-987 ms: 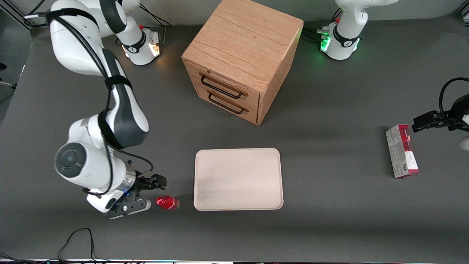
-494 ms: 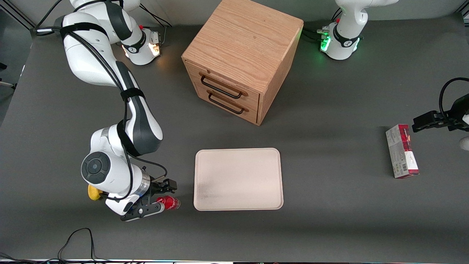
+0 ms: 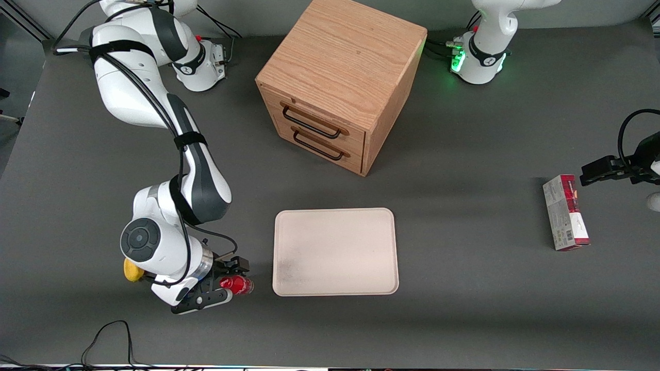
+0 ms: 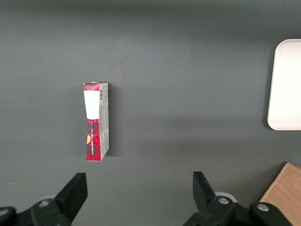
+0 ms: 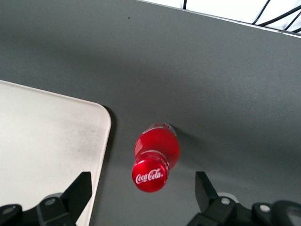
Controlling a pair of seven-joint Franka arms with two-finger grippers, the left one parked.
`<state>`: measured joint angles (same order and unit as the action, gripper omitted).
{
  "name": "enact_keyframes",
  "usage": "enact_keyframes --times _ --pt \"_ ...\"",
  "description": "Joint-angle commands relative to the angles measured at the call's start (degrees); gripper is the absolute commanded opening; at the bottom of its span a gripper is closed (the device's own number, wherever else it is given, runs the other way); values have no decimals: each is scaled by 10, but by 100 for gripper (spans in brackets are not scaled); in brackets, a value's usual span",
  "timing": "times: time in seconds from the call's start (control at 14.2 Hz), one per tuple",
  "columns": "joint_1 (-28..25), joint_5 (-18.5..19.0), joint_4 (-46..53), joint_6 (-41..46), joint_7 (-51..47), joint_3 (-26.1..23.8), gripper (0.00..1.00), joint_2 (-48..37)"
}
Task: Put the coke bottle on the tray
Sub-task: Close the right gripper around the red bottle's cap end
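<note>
Currently the small red-capped coke bottle point(image 3: 237, 285) stands upright on the table beside the empty cream-white rectangular tray point(image 3: 335, 252), right gripper point(image 3: 232, 281) jaws apart straddling it; grasp, lift, placement remain.

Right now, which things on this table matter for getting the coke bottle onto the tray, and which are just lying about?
For the job:
- coke bottle, upright on the table beside the tray
- tray, nothing on it
- tool, open, fingers either side of the bottle

Lying about:
- wooden drawer box
- red-and-grey carton, toward the parked arm's end
- yellow lump, partly hidden by the working arm
</note>
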<state>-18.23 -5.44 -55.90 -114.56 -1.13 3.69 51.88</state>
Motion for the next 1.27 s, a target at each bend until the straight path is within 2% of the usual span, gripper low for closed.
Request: enact_keyframes --times 0.0,0.14,0.21,0.28,1.2 --pt "-1 10 28 -3 -5 3 98 17" --pt "-2 10 28 -5 -5 3 96 17" --pt "-2 10 28 -5 -5 3 70 17" --pt "-2 10 28 -5 -5 3 1 17" --pt "-2 10 27 11 10 5 0 6"
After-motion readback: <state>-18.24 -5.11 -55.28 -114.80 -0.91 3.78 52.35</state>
